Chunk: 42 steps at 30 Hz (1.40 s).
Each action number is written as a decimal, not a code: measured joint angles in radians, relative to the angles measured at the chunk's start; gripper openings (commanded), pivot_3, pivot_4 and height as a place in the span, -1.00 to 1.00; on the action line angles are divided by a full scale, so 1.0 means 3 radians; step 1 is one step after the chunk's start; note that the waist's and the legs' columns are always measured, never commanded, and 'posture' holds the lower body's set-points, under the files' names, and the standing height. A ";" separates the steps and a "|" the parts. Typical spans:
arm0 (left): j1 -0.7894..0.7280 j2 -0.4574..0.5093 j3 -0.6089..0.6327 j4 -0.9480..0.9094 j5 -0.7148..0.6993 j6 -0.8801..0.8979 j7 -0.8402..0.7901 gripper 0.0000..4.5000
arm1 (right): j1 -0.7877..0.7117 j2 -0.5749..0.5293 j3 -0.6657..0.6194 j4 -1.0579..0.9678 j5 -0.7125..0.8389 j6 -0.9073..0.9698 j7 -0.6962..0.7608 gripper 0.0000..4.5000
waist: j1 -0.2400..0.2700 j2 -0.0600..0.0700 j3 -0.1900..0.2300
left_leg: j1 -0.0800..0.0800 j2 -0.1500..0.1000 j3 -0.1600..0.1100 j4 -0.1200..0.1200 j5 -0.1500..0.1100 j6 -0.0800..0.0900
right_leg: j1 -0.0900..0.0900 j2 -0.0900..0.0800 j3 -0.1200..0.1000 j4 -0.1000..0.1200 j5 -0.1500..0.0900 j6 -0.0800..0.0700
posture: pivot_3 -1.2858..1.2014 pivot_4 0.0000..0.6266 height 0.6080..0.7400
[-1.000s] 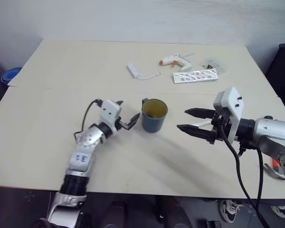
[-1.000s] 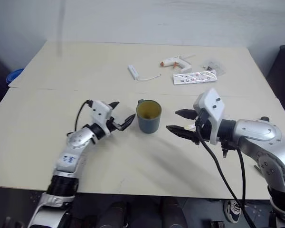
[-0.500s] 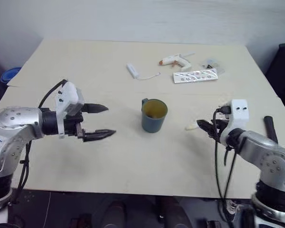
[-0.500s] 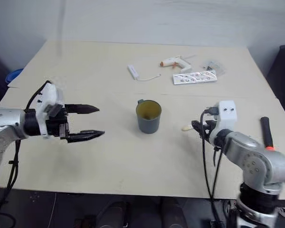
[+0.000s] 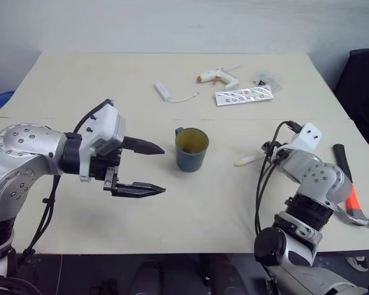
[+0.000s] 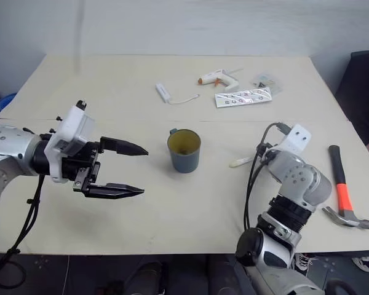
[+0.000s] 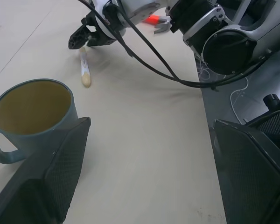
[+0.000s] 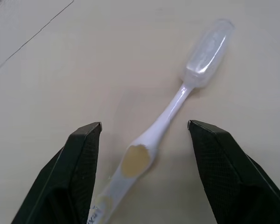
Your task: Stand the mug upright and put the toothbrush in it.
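The table (image 5: 61,92) carries everything; I read it from the largest thing down.

The left gripper (image 5: 149,169) has swung round and risen since a second ago, when its tips were almost at the rim. Its fingers are spread wide, hold nothing, and point across at the mug. The mug stands upright, mouth up and handle toward that gripper, so I judge the first half of the task done.

The right gripper (image 8: 143,133) has swung outward and down over the same second, from a level pose beside the mug to a nose-down one over the toothbrush (image 8: 170,109). In its wrist view the two fingers (image 8: 79,154) stand apart, one on each side of the handle, with the capped head lying ahead of the tips. I cannot tell whether the tips already rest on the table.

The toothbrush lies flat, on the far side of the mug from the left gripper, untouched. I judge that closing on its handle comes next.

A hammer (image 6: 339,184) lies beyond the right arm, well clear.
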<state>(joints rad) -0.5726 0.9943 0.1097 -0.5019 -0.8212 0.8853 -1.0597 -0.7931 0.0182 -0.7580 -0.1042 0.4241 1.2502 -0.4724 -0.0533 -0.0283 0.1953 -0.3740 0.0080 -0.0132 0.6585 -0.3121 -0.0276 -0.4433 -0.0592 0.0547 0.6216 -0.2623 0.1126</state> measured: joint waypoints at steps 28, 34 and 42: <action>-0.0108 -0.0011 -0.0065 0.0041 0.0025 -0.0089 0.0033 1.00 | -0.0060 0.0063 -0.0109 -0.0021 0.0083 0.0108 -0.0253 -0.31 | -0.0096 -0.0014 -0.0008 | 0.0011 0.0012 0.0001 -0.0022 0.0000 0.0000 | 0.0001 0.0012 0.0006 0.0000 -0.0003 -0.0006 | 0.03 -0.52 1.00; -0.0108 -0.0012 -0.0071 0.0056 0.0047 -0.0134 0.0030 1.00 | -0.0318 0.0392 -0.0405 -0.0295 0.0023 0.0548 -0.0504 -0.31 | -0.0107 -0.0008 -0.0005 | 0.0011 0.0015 0.0002 -0.0031 0.0001 -0.0002 | -0.0006 0.0016 0.0007 -0.0001 -0.0006 -0.0010 | 0.03 -0.52 1.00; -0.0107 -0.0051 -0.0117 0.0065 0.0092 -0.0195 0.0042 1.00 | -0.0417 0.0437 -0.0418 -0.0236 -0.0111 0.0488 -0.0498 -0.31 | -0.0101 -0.0004 -0.0003 | 0.0007 0.0012 0.0004 -0.0031 0.0001 -0.0002 | -0.0006 0.0012 0.0007 -0.0003 -0.0005 -0.0009 | 0.03 -0.52 1.00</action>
<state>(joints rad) -0.6048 0.9788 0.0745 -0.4825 -0.7936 0.8268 -1.0471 -0.9182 0.1492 -0.8834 -0.1749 0.3907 1.3965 -0.6218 -0.0837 -0.0296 0.1945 -0.3718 0.0115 -0.0121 0.6491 -0.3117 -0.0284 -0.4450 -0.0557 0.0568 0.6208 -0.2637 0.1100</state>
